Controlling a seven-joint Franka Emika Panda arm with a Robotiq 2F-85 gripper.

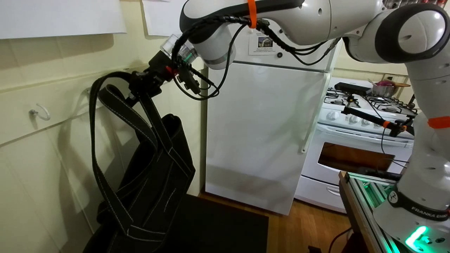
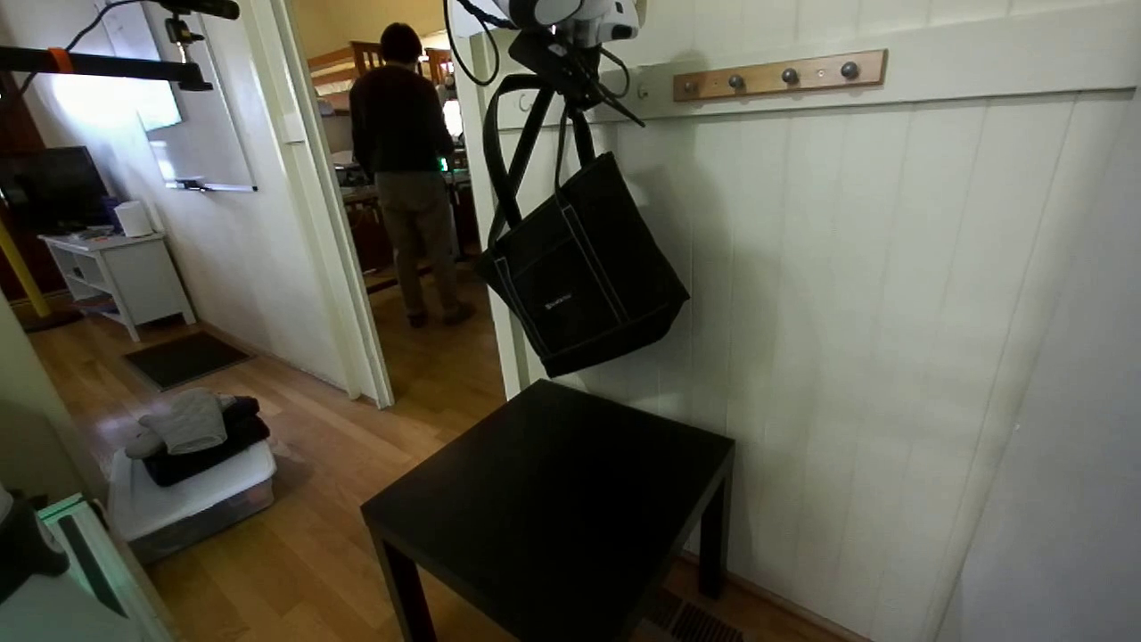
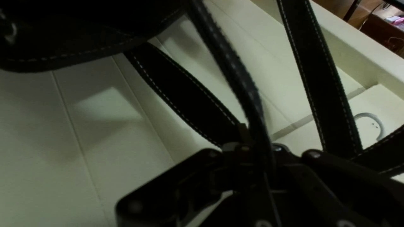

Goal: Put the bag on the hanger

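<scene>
The black bag [image 1: 151,203] hangs tilted in the air by its straps, close to the wall; it also shows in an exterior view [image 2: 579,285] and in the wrist view [image 3: 79,37]. My gripper [image 1: 133,96] is shut on the straps near their top, as the wrist view shows [image 3: 249,151]. One strap loop stands out toward the wall. A white hook hanger [image 1: 43,113] sits on the cream rail, apart from the bag. Another hook [image 1: 87,92] is partly hidden behind the strap. A hook [image 3: 374,123] shows behind a strap in the wrist view.
A brown wooden peg strip [image 2: 784,76] is on the same rail. A black table [image 2: 553,508] stands below the bag. A white fridge [image 1: 256,133] and a stove [image 1: 351,151] stand beyond the arm. A person [image 2: 401,134] stands in the doorway.
</scene>
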